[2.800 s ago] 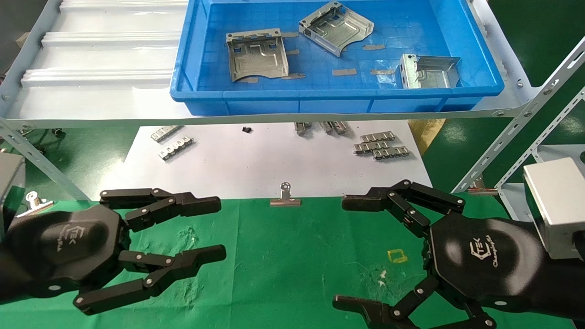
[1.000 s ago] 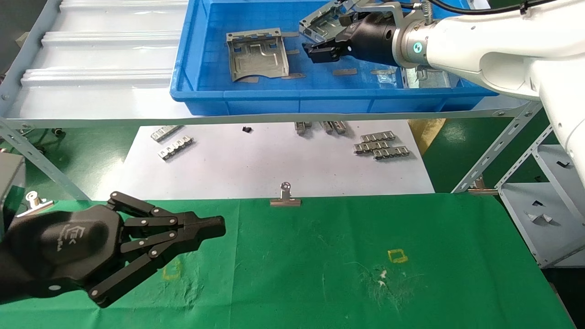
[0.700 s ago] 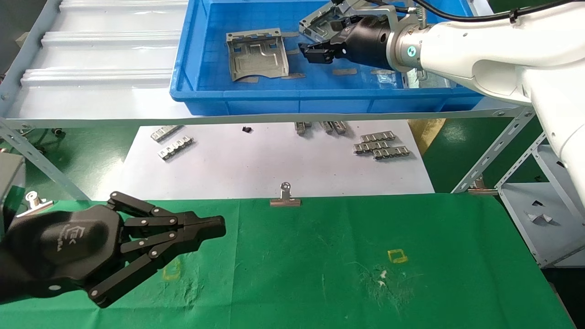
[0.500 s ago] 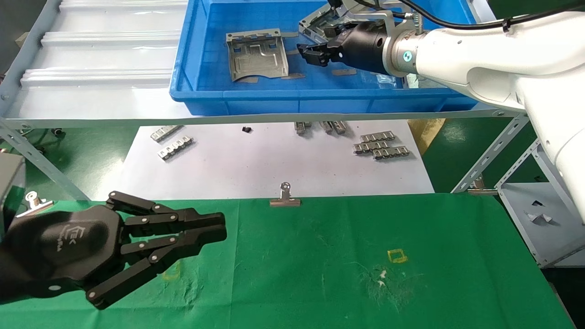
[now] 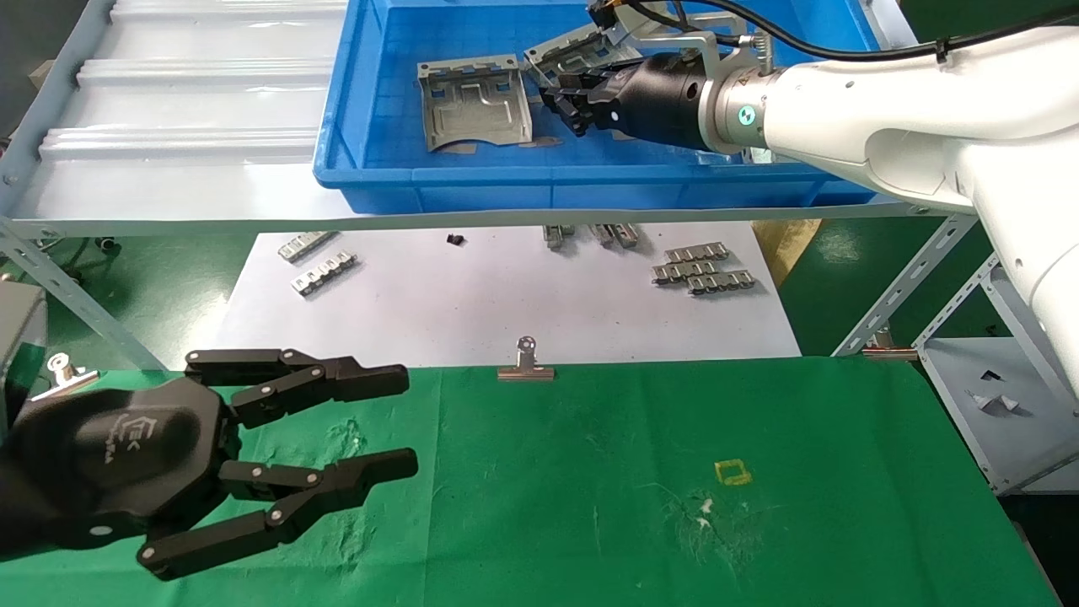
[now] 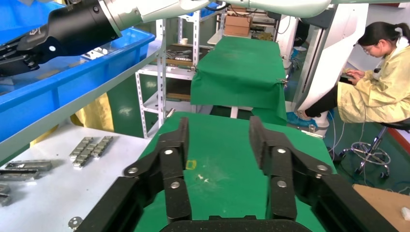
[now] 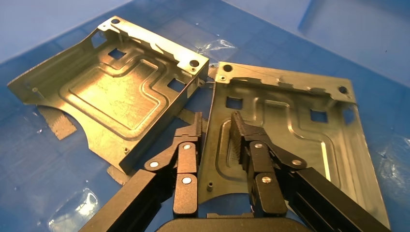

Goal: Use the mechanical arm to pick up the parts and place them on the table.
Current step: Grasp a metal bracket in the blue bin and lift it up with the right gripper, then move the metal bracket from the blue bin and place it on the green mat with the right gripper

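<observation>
A: Three parts (image 7: pixel 111 92) lie in the blue bin (image 5: pixel 438 190); right end effector (image 7: pixel 215 130) closes on one's (image 7: pixel 290 140) edge.

B: Thin grip ahead; it may slip. Left end effector (image 5: pixel 396 421) gapes over the table (image 5: pixel 590 472).

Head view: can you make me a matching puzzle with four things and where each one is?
1. left hand
2. right hand
3. clip
4. metal strips

a. on the white sheet
b. in the blue bin, closing on a metal plate
c. at the green cloth's far edge
d. open above the green cloth

Pairs: 1-d, 2-b, 3-c, 4-a.
</observation>
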`<action>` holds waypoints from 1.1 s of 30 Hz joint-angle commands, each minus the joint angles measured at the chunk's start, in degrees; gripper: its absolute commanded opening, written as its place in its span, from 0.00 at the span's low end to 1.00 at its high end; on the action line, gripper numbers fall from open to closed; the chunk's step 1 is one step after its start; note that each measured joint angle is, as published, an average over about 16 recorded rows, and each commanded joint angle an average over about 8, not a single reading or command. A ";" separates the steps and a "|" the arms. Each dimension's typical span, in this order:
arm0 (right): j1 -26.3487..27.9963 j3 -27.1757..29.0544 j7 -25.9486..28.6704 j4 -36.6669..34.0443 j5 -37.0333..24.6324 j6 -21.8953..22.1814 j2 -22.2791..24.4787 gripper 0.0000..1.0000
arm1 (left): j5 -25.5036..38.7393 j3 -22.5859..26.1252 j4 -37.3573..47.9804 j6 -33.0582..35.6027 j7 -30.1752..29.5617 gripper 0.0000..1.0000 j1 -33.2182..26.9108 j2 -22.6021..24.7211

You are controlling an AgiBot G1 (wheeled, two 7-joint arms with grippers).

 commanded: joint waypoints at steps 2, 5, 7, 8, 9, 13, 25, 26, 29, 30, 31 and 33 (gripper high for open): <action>0.28 -0.39 -1.15 -0.31 0.84 0.21 0.05 0.00 | 0.00 0.00 0.00 0.00 0.00 1.00 0.00 0.00; 0.87 -0.55 -2.74 -0.94 1.56 1.28 0.08 0.00 | 0.00 0.00 0.00 0.00 0.00 1.00 0.00 0.00; 1.29 -0.67 -3.73 -1.56 1.88 2.76 0.07 0.00 | 0.00 0.00 0.00 0.00 0.00 1.00 0.00 0.00; 1.50 -0.73 -4.19 -1.87 2.02 3.67 0.06 0.00 | 0.00 0.00 0.00 0.00 0.00 1.00 0.00 0.00; 1.70 -0.80 -4.61 -2.13 2.13 4.61 0.05 0.00 | 0.00 0.00 0.00 0.00 0.00 1.00 0.00 0.00; 2.58 -1.01 -6.05 -2.84 2.71 7.74 0.12 0.00 | 0.00 0.00 0.00 0.00 0.00 1.00 0.00 0.00; 7.79 -0.55 -13.70 -2.48 5.28 -7.92 6.50 0.00 | 0.00 0.00 0.00 0.00 0.00 1.00 0.00 0.00; 8.14 -0.49 -14.59 -2.02 5.60 -11.21 7.69 0.00 | 0.00 0.00 0.00 0.00 0.00 1.00 0.00 0.00; 8.99 -0.23 -17.22 -0.46 6.86 -22.27 11.43 0.00 | 0.00 0.00 0.00 0.00 0.00 1.00 0.00 0.00; 9.25 -0.15 -18.01 -0.06 7.28 -25.77 12.62 0.00 | 0.00 0.00 0.00 0.00 0.00 1.00 0.00 0.00; 9.53 -0.06 -18.77 0.28 7.72 -29.16 13.76 0.00 | 0.00 0.00 0.00 0.00 0.00 1.00 0.00 0.00; 10.07 0.09 -20.12 0.80 8.47 -35.29 15.79 0.00 | 0.00 0.00 0.00 0.00 0.00 1.00 0.00 0.00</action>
